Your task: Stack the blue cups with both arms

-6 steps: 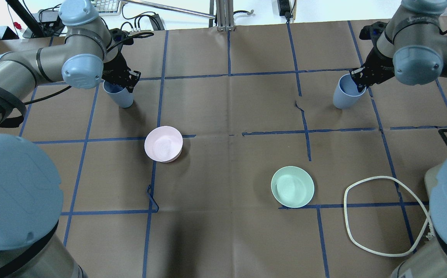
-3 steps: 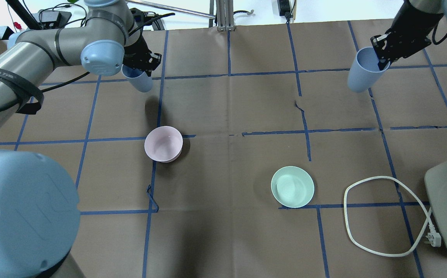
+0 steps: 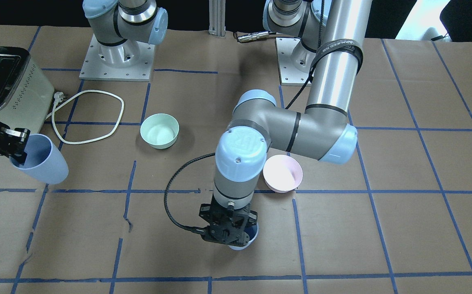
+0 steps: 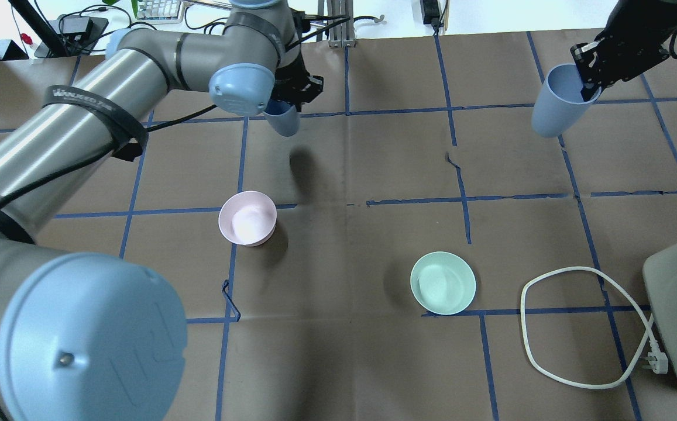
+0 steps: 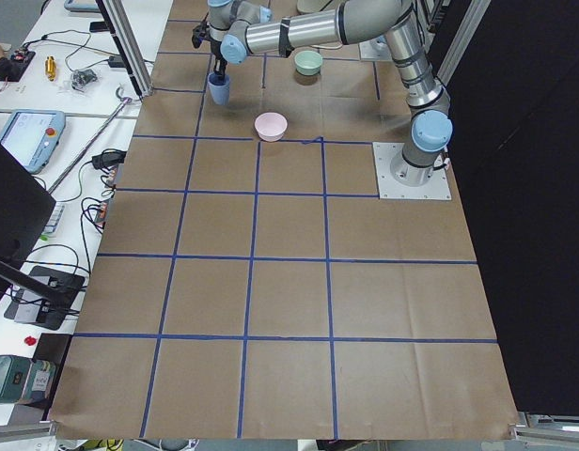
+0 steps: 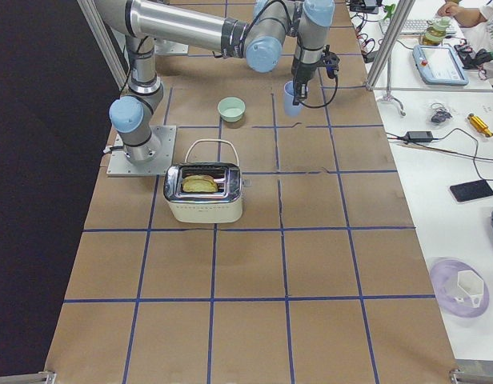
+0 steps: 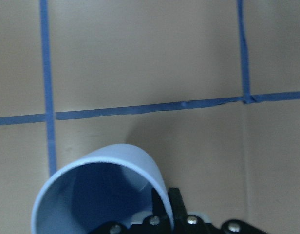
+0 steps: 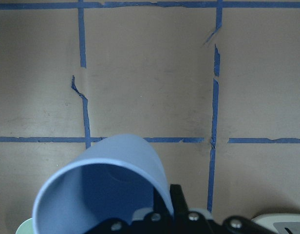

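Observation:
My left gripper is shut on the rim of a blue cup and holds it above the table at the far middle-left. The front view shows this gripper and its cup; the left wrist view shows the cup tilted over brown paper. My right gripper is shut on the rim of a second blue cup, held aloft at the far right. That cup also shows in the front view and in the right wrist view. The two cups are far apart.
A pink bowl stands left of centre and a green bowl right of centre. A toaster with its white cord sits at the near right. Blue tape lines cross the brown paper.
My left arm has lifted its cup off the table and carried it right, toward the far middle. My right arm has lifted its cup and has held nearly still for the last half second.

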Controlling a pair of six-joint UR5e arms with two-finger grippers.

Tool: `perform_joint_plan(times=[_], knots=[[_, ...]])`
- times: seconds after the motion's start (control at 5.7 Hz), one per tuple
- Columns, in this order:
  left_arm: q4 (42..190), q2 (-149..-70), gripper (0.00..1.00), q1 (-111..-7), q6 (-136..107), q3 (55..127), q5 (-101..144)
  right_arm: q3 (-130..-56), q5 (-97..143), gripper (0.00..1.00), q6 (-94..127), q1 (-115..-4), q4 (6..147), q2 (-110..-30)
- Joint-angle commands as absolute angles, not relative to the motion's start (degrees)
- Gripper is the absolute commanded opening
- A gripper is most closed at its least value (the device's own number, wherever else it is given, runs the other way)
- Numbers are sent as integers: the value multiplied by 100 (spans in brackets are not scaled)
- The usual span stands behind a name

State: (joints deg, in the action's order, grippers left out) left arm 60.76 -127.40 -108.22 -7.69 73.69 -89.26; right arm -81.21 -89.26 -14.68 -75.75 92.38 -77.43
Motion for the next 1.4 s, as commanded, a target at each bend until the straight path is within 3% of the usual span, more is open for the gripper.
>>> perform_joint_plan(times=[0.0, 0.35, 0.88, 1.23], knots=[[6091, -12814, 12, -11127, -782, 7391, -8868, -8130, -8912, 9, -1468, -7576, 9272, -7726], [6012, -12849, 98, -11101, -712, 7436, -9044, -8139, -8912, 9, -1468, -7576, 9290, -7726], [7498, -11668, 99, -10682, -660, 7400, -9053, -8095, -8886, 9, -1189, -7611, 9334, -7726], [8818, -10727, 99, -9998, -71, 7453, -9001, -7868, -8886, 9, 80, -8415, 9448, -7577]])
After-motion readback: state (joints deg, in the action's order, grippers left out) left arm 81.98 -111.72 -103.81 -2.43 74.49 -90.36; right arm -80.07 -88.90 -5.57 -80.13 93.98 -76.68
